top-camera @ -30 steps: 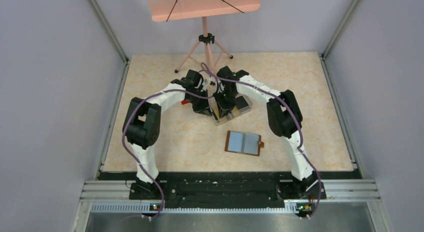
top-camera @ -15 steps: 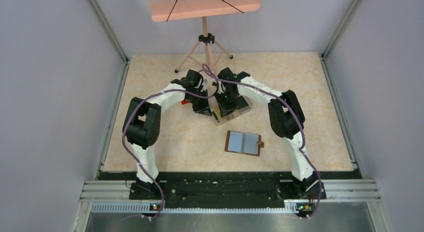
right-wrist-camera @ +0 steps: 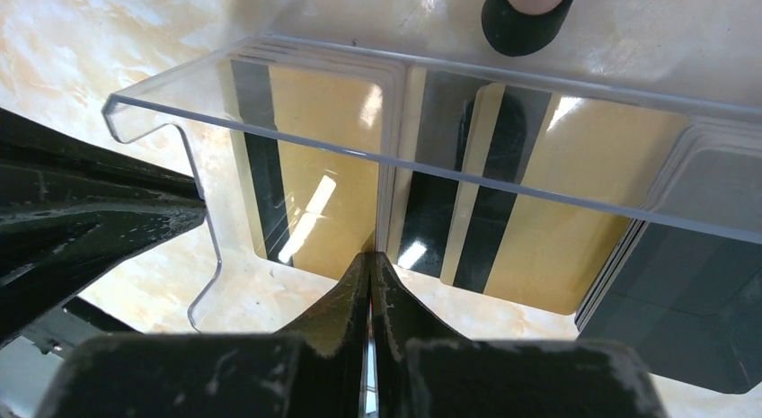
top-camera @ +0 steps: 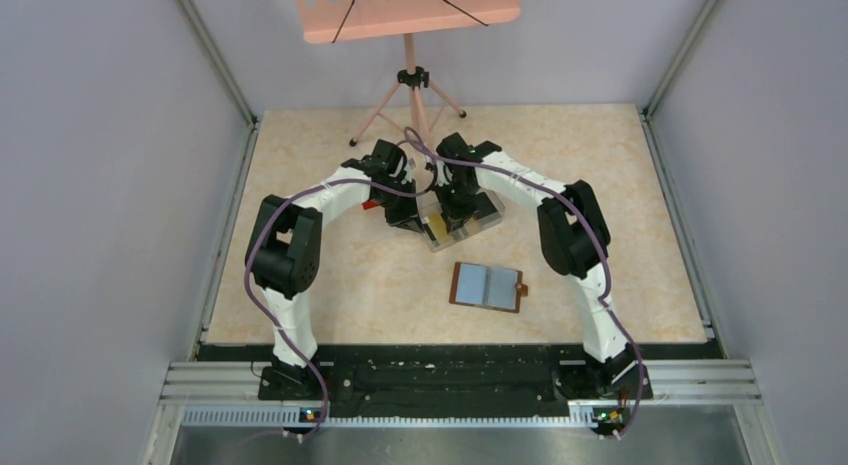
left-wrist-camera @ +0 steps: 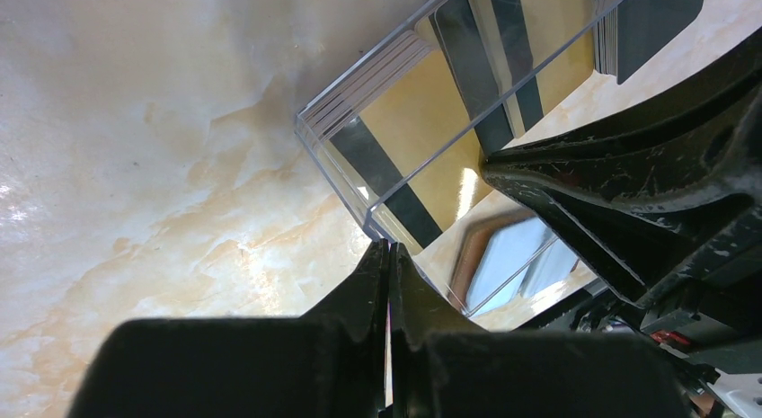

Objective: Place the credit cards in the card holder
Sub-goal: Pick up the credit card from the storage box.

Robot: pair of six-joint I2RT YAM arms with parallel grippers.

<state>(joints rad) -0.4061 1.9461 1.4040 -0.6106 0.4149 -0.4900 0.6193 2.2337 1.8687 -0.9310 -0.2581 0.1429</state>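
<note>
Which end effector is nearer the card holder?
Right. The right end effector sits over the clear box just beyond the card holder; the left end effector is at the box's left side, farther off.

Clear box (right-wrist-camera: 539, 94) wall blocks cards (right-wrist-camera: 332, 148); card holder (top-camera: 487, 286) unobstructed

The table (top-camera: 640, 185) is patterned as cream marble with pale orange veining. The credit cards (right-wrist-camera: 332, 166) are coloured tan-yellow with black stripes, and a black stack (right-wrist-camera: 692, 319) is seen at two o'clock of them. The box (right-wrist-camera: 431, 72) around them is colourless and clear. The card holder (top-camera: 487, 286), at five o'clock of the box, is edged in brown with a grey-blue inside. The left gripper (left-wrist-camera: 388, 256) and right gripper (right-wrist-camera: 370, 265) are black. The arms (top-camera: 330, 190) are white with black joints, and a purple cable (top-camera: 258, 295) is seen. The stand (top-camera: 405, 7) at twelve o'clock is salmon pink.
</note>
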